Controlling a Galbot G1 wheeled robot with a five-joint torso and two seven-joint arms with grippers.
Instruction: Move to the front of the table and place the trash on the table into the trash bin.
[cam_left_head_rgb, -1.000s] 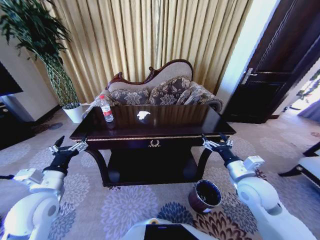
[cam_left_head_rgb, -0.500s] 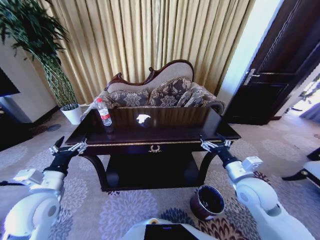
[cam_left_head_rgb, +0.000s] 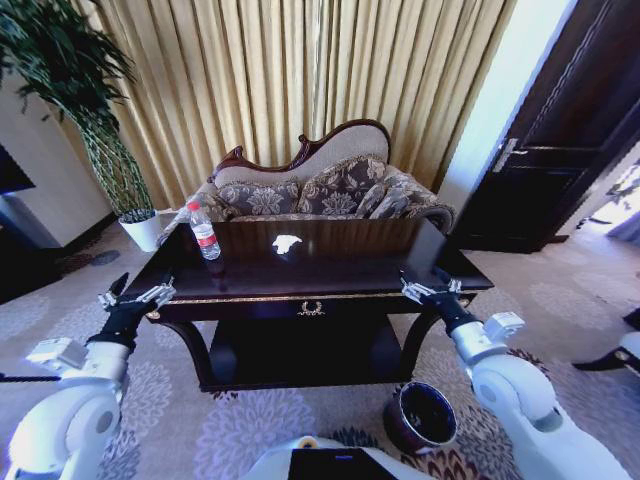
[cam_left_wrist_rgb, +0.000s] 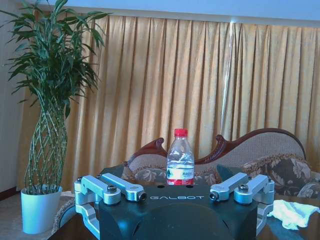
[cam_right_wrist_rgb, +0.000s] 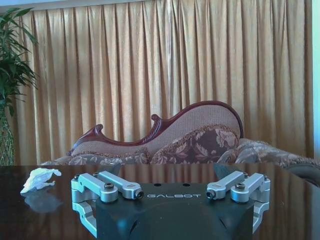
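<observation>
Two grippers: my left gripper at 9 o'clock and right gripper at 3 o'clock, fingers spread wide, empty.
Head view: glossy near-black gold-trimmed table ahead; clear red-capped plastic bottle at 11 o'clock, crumpled white paper scrap at 12; round maroon bin at 5.
Left wrist: bottle dead ahead.
Right wrist: scrap at 9.
Approach: I'd square up, stopping short of the gold edge; open carpet beside the bin.

a formal sitting room, hotel-like

gold curtains are hanging full-height behind a carved, brocade sofa; a glossy dark table is standing on floral carpet, a tall potted plant is filling one corner, and a dark panelled door is closing the other.
</observation>
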